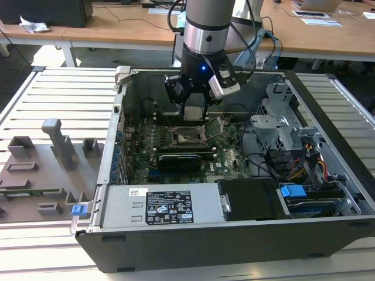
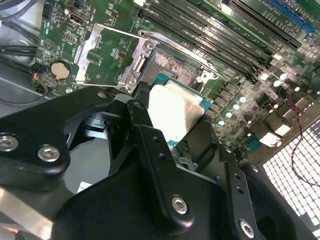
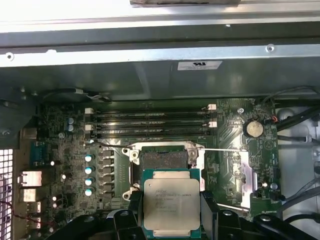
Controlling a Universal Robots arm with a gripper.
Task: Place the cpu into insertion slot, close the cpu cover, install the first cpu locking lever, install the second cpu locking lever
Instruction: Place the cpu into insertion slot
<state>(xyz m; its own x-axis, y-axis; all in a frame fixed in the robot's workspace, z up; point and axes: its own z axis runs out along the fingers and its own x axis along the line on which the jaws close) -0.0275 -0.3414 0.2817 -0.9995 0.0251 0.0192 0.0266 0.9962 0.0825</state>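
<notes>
**cpu (image 3: 171, 202) clamped in hand (image 3: 171, 207), at open socket (image 3: 162, 159)**

The fingers grip the chip's two side edges, and it overlaps the socket's near edge, unseated. The cpu cover (image 3: 241, 175) lies flipped open beside the socket (chip print too small to read).

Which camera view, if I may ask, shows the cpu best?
The first wrist view: the cpu faces the camera, metal top nearly whole. The second wrist view shows it aslant, partly behind the gripper; in the exterior view it shows small between the fingertips.
</notes>
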